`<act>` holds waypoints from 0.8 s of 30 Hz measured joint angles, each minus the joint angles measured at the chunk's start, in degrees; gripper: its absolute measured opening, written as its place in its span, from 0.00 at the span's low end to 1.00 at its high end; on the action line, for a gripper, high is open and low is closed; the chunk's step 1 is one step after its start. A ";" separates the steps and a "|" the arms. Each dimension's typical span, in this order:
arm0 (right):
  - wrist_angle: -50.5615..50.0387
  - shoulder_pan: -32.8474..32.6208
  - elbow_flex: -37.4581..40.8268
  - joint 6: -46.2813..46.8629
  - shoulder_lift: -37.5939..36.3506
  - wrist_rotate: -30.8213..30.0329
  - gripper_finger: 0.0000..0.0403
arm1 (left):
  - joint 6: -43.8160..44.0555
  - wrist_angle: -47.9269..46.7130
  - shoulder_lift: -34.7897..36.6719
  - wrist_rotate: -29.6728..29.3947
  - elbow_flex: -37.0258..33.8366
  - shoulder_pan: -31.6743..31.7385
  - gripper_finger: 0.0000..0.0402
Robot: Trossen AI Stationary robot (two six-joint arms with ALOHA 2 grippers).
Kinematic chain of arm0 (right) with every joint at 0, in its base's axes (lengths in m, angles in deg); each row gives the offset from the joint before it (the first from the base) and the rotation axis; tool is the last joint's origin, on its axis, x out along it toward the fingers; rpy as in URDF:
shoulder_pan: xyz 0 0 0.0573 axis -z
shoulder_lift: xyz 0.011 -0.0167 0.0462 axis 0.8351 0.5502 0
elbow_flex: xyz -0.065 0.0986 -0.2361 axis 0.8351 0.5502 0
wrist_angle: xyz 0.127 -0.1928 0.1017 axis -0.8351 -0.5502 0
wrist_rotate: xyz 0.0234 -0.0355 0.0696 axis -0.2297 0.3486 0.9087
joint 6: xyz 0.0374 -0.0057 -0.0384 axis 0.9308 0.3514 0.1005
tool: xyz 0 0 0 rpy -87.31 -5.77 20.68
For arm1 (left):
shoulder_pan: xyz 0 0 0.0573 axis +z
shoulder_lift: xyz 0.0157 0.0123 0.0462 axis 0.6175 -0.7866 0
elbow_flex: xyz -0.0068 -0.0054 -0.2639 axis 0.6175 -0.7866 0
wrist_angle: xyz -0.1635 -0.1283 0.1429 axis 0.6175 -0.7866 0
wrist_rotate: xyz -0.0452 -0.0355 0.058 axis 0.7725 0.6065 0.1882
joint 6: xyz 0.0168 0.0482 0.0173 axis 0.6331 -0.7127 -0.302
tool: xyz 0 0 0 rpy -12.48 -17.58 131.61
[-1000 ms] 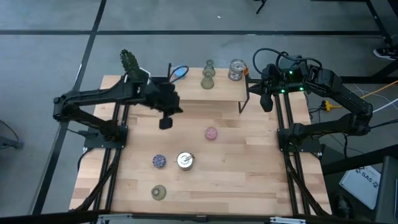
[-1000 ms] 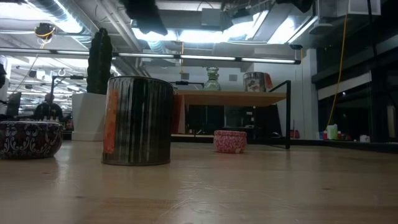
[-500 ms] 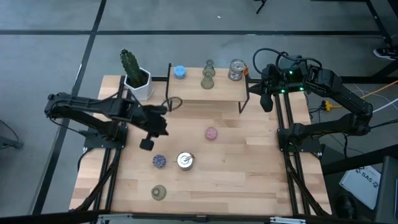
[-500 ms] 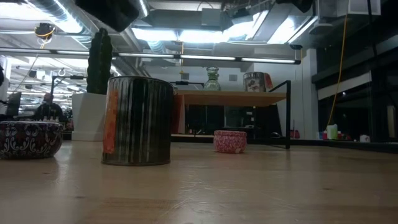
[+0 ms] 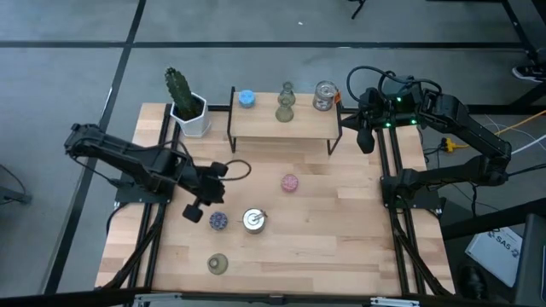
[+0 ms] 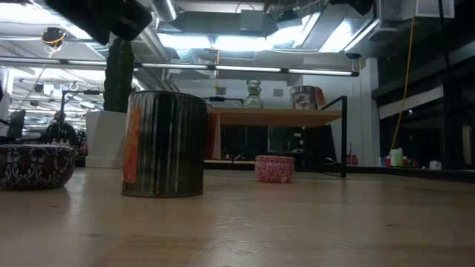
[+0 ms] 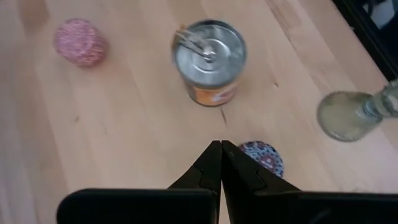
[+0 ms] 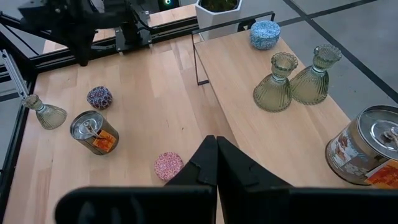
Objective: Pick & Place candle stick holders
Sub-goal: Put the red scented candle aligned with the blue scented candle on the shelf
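The blue holder point(image 5: 246, 98) has been left on the shelf point(image 5: 286, 128), and the left gripper point(image 5: 194, 212), jaws closed and empty, has been moved down beside the dark speckled holder point(image 5: 218, 222) on the worktop point(image 5: 341, 247), likely picked next.

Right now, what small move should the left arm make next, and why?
Probably open the left hand and lower it toward the dark speckled holder. Its fingers are pressed shut and hold nothing, and that holder sits on the table just beside them, the nearest piece off the shelf.
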 joint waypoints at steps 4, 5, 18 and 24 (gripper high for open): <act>0.00 0.01 0.01 0.00 0.00 -0.12 0.00 | -0.06 -0.13 -0.76 0.00 -0.92 -1.62 0.00; 0.00 0.00 0.00 0.00 0.00 -0.13 0.00 | -0.08 -0.16 -0.93 0.00 -1.11 -1.99 0.00; 0.00 0.00 0.01 0.02 0.00 -0.13 0.00 | 0.34 -0.66 -1.66 2.20 -4.91 -5.43 0.25; 0.00 0.00 0.01 0.02 0.00 -0.12 0.00 | 0.51 -0.50 -1.66 2.27 -4.91 -5.43 0.46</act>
